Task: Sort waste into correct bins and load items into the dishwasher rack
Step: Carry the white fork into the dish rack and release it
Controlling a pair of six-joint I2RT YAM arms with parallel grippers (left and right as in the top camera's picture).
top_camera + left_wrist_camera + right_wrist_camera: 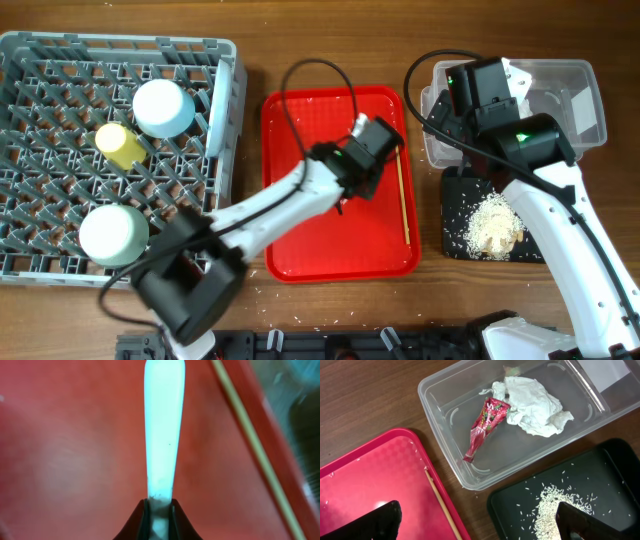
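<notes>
One grey dishwasher rack (60, 100) at the far left, biggest of all, carrying a back bowl (163, 107) and a front bowl (113, 234), both pale blue-green and mouth-down. Between them, a small yellow cup (120, 145) lying among the pegs.

Next in size, a red tray (330, 250) mid-table, flecked with stray grains.

Right of it, a clear plastic tub (451, 405) holding a red snack wrapper (487, 425) touching a crumpled white tissue (532, 405).

Just in front of the tub, a shallow black tray (605, 470) with a heap of pale rice scraps (552, 505).

Over the red tray, the left gripper (160, 512), fingers clamped on the handle end of a white plastic fork (164, 435); tines out of view. The fork is lifted, not resting on the tray.

Above the meeting edges of tub and black tray, the right gripper (477, 510), fingers wide apart, nothing between them.

Smallest, a thin wooden chopstick (403, 200) lying along the red tray's right edge. It is single, not a pair.
</notes>
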